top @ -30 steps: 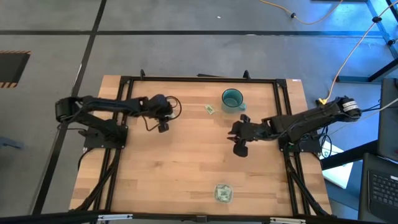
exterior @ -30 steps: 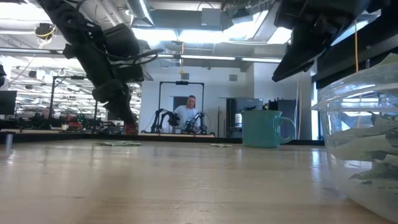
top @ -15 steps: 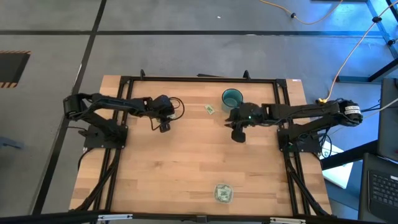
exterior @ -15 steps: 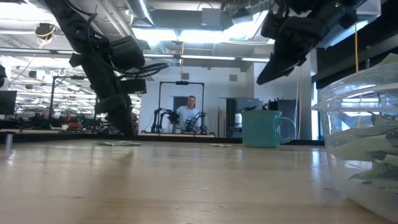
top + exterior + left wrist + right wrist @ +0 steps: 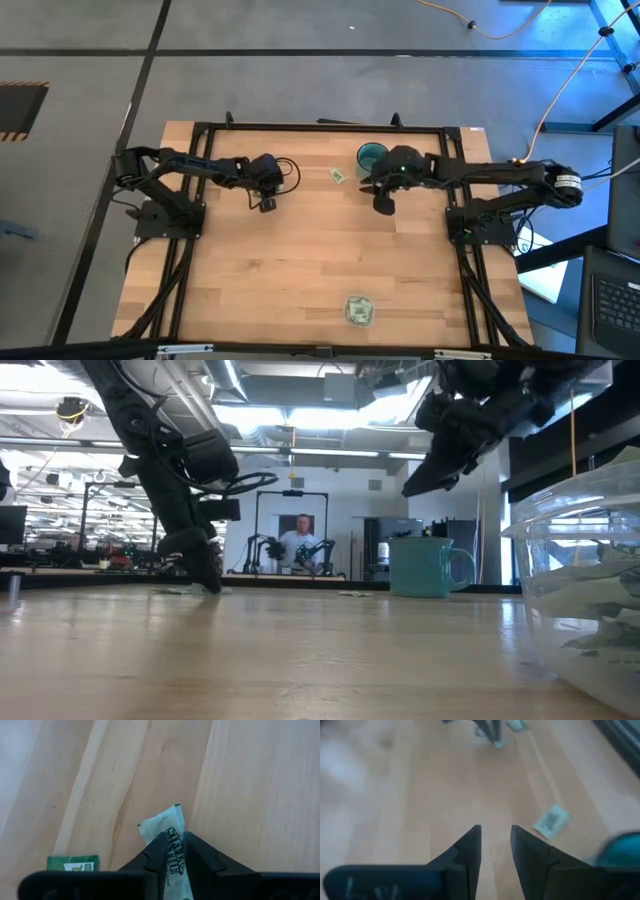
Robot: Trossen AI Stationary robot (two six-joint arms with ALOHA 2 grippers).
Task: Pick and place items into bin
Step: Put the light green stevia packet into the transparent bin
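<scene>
While the left gripper [image 5: 172, 851] pinches a white packet [image 5: 167, 832] in its jaws down on the table [image 5: 300, 270], prob. for lifting, right gripper [image 5: 496, 845] hovers nr the mug [image 5: 372, 157], jaws spread, bin [image 5: 359, 310] well apart.

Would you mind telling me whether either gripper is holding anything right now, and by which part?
The left gripper pinches a pale packet by its middle, down at the table. The right gripper is open and holds nothing.
</scene>
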